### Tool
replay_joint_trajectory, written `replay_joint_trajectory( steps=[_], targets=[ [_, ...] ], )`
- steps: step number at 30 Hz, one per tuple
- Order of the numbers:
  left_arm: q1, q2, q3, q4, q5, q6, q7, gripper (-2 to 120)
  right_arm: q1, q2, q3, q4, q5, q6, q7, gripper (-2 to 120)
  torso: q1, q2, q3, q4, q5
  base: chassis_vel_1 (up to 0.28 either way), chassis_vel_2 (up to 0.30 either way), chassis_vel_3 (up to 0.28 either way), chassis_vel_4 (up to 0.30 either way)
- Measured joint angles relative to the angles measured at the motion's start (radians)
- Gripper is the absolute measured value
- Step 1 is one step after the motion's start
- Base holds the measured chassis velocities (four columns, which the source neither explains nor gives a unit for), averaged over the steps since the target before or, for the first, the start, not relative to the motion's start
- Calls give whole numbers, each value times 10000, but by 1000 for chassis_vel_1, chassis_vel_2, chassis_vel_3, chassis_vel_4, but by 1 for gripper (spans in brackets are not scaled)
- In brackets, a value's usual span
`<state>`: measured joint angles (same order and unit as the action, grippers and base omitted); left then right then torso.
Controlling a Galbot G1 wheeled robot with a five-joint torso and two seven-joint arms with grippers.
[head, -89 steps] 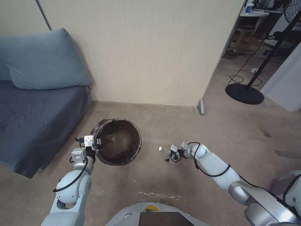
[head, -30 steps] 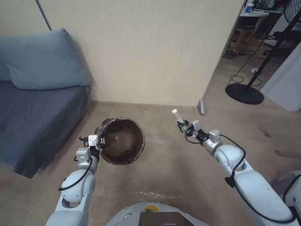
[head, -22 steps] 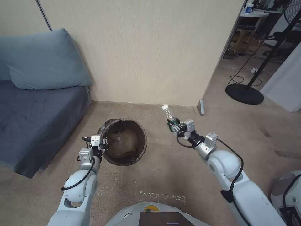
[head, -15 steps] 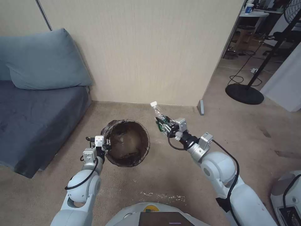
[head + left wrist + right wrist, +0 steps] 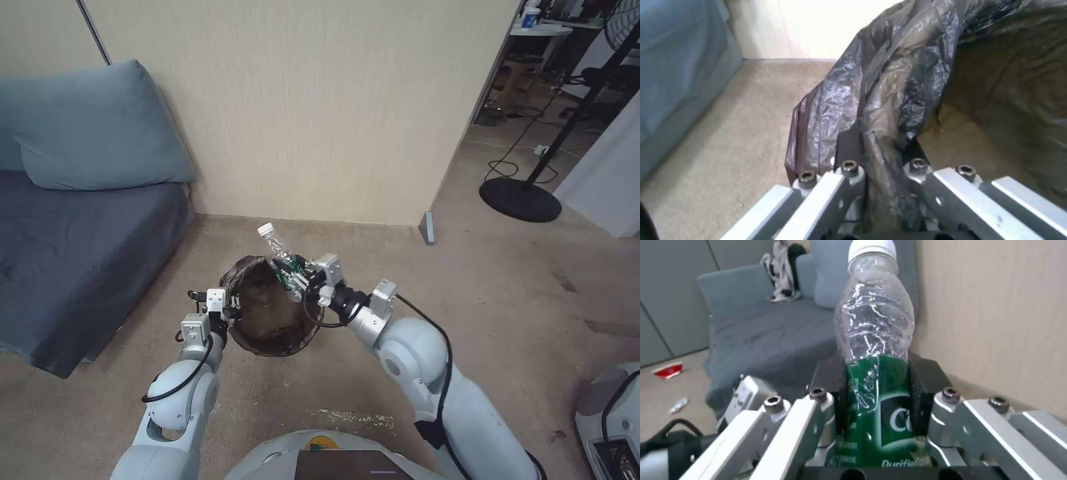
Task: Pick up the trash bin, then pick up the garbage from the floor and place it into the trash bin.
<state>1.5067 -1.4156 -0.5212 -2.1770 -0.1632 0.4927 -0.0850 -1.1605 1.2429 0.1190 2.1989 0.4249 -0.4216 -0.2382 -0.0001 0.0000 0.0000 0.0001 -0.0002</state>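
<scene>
Bottle (image 5: 283,257) clamped in right gripper (image 5: 298,278), over bin (image 5: 267,333)

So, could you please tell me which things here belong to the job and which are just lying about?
Job:
- trash bin, rim held by left pincer
- bottle in right pincer
- red cup on the floor

Lying about:
- sofa
- pillow
- fan stand

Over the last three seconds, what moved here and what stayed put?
The right gripper lifted the bottle off the floor and carried it leftward until it hangs over the trash bin, cap pointing up and away. The left gripper stayed clamped on the bin's bagged rim while bin and arm edged slightly right. The sofa and wall are unchanged.
</scene>
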Motion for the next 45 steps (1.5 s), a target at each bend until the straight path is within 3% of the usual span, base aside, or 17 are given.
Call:
replay_joint_trajectory(
  steps=[13, 18, 20, 22, 32, 42, 45],
  targets=[
    [-2, 62, -47, -85, -333, 145, -40, 3, 32, 371, -906, -935, -909, 74, 9, 25, 0, 0, 0, -2, 0, 0, 0, 0, 0],
    [-26, 139, -160, -117, -499, 152, -44, 3, -109, 260, -854, -933, -1230, 205, 23, 47, 0, 0, 0, -1, 1, 0, 0, 0, 0],
    [-29, 139, -163, -123, -515, 155, -44, 3, -143, 241, -858, -905, -1251, 222, 26, 50, 0, 0, 0, -1, 1, 0, 0, 0, 0],
    [-33, 139, -171, -129, -535, 158, -44, 3, -201, 209, -895, -836, -1273, 236, 32, 61, 0, 0, 0, -2, 1, 0, 0, 0, 0],
    [-33, 145, -310, -151, -607, 176, -43, 3, -161, 164, -870, -517, -1086, 218, 203, 95, 0, 0, 0, -1, 1, 0, 0, 0, 0],
    [-28, 152, -368, -174, -639, 215, -73, 3, 292, -360, -90, 264, -123, 35, 607, 100, 0, 0, 0, 0, 3, 0, 0, 0, 0],
    [-39, 152, -391, -163, -697, 217, -69, 3, 407, -847, 396, 713, 440, 32, 1389, 100, 0, 0, 0, -1, 4, 0, 0, 0, 0]
  ],
)
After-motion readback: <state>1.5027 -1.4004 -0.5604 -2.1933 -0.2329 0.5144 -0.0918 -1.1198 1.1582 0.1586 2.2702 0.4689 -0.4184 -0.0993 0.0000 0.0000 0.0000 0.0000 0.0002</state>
